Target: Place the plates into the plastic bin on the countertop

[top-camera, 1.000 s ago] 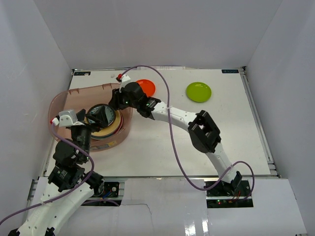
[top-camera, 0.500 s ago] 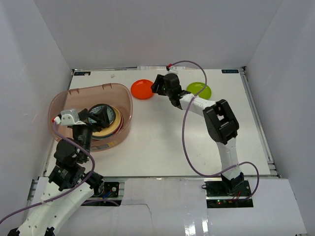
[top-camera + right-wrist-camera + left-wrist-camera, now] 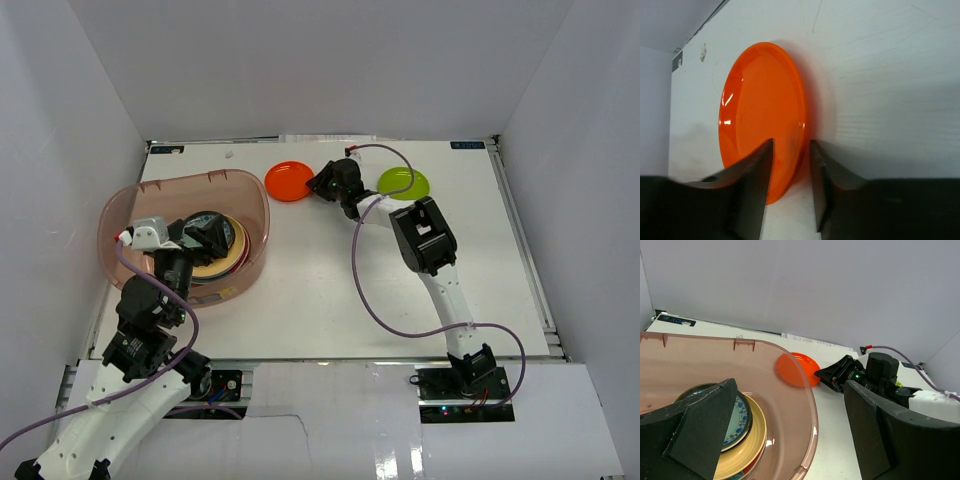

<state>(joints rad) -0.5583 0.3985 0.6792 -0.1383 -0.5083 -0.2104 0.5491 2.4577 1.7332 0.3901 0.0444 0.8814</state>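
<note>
The orange plate (image 3: 288, 181) lies flat on the white countertop (image 3: 320, 290) at the back. My right gripper (image 3: 322, 184) is at its right edge, nearly closed and still closing. In the right wrist view the orange plate (image 3: 762, 112) has its near rim between my two fingers (image 3: 747, 195), with a gap left on each side. The lime green plate (image 3: 403, 185) lies to the right. The plastic bin (image 3: 200, 181) at the left holds a stack of plates (image 3: 215, 262), with a blue-patterned one (image 3: 742, 415) on top. My left gripper (image 3: 205, 240) hangs open and empty over the bin.
White walls close in the countertop on three sides. The right arm's purple cable (image 3: 365, 290) loops over the middle of the table. In the left wrist view the bin's rim (image 3: 810, 410) passes between my wide-open fingers, with the right gripper (image 3: 832, 376) beyond it.
My right arm has swung from the bin's back edge to the right and come down at the orange plate's right edge. The left arm has shifted only slightly.
</note>
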